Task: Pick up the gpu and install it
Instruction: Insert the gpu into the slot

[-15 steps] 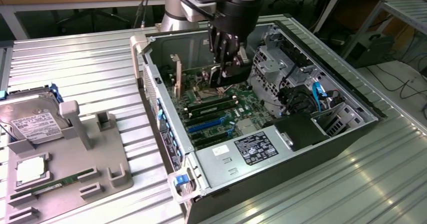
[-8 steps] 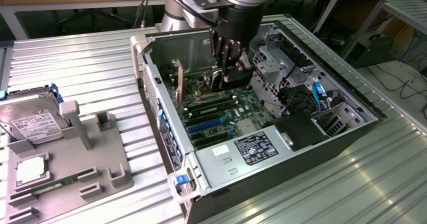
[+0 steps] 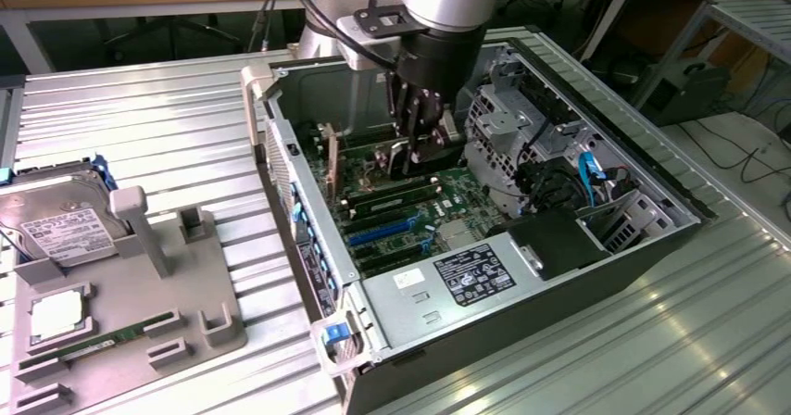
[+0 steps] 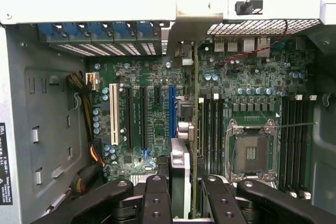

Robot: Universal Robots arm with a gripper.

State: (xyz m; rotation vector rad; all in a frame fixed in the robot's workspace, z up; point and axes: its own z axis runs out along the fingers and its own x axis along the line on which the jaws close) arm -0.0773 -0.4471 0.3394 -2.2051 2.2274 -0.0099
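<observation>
The gpu (image 4: 195, 103) appears edge-on as a thin line running from my fingers (image 4: 157, 203) to the case's rear wall, where its silvery bracket (image 4: 181, 30) meets the slot openings. My gripper (image 4: 189, 205) is shut on the card. The card stands upright over the motherboard (image 4: 152, 145), just beside the blue slot (image 4: 171, 119). I cannot tell whether it is seated. In the exterior view my gripper (image 3: 414, 151) reaches down into the open computer case (image 3: 643, 202), with the gpu (image 3: 365, 144) running towards the rear wall on the exterior view's left.
A CPU socket (image 4: 252, 153) and memory slots (image 4: 212, 129) lie close beside the card. The drive cage (image 3: 507, 119) stands to the right of the gripper in the exterior view. On the exterior view's left, a grey fixture (image 3: 136, 285) holds a hard drive (image 3: 56, 230), a RAM stick (image 3: 106, 341) and a chip (image 3: 56, 315).
</observation>
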